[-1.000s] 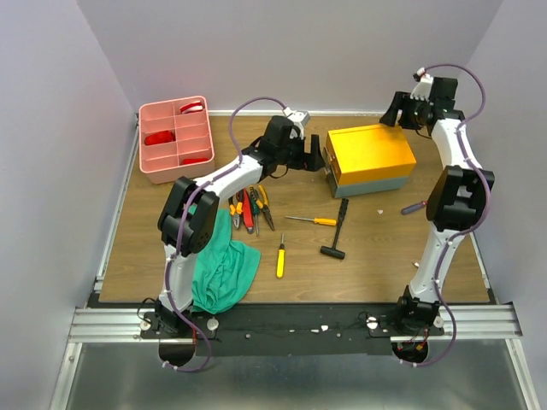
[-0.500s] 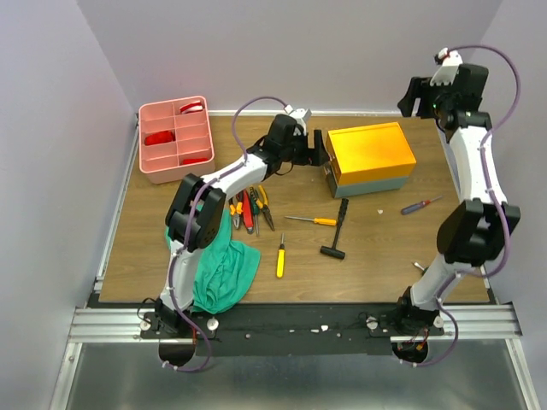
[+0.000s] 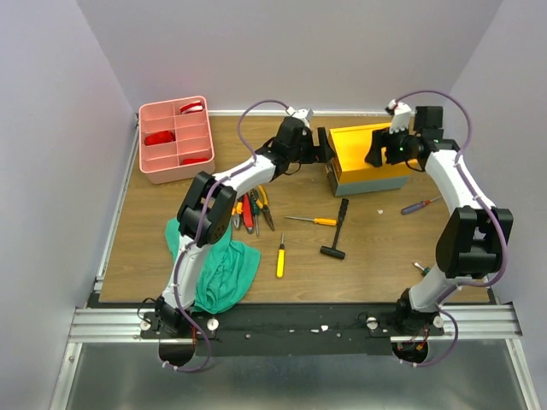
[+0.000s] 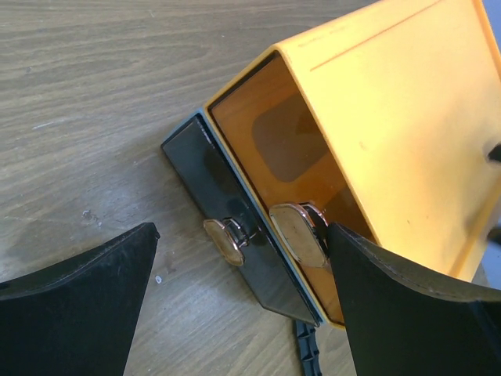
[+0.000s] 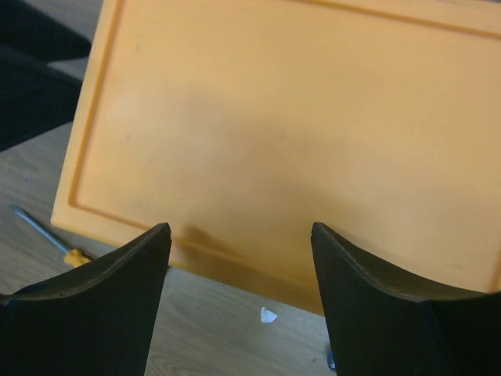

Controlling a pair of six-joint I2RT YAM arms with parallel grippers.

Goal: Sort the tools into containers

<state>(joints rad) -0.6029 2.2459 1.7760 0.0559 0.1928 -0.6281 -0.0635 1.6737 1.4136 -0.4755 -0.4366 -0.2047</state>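
The toolbox [image 3: 369, 158] is sitting at the back of the table [image 3: 385, 256], right of centre, with both arms reaching in on it. The left gripper [image 3: 323, 145] is facing its left end. In the left wrist view, its fingers [image 4: 78, 286] are standing spread apart and grasping nothing, and the metal latches [image 4: 297, 233] are showing between them. Whether the right-hand finger is touching the box cannot be told. The right gripper [image 3: 385, 149] is hanging over the yellow lid [image 5: 297, 117], fingers likewise released and empty.

The tray [image 3: 175, 138] is resting in the back left corner, well apart from the toolbox, with red-handled pieces lying in some compartments. The loose tools are lying in front of the toolbox:
- the pliers [image 3: 252, 205] are bunched beside the left arm
- two yellow screwdrivers [image 3: 279, 256] and the hammer [image 3: 338, 229] are lying near the middle
- a dark-handled screwdriver [image 3: 419, 205] is lying to the right

A green cloth [image 3: 224, 269] is lying crumpled by the left arm's base.
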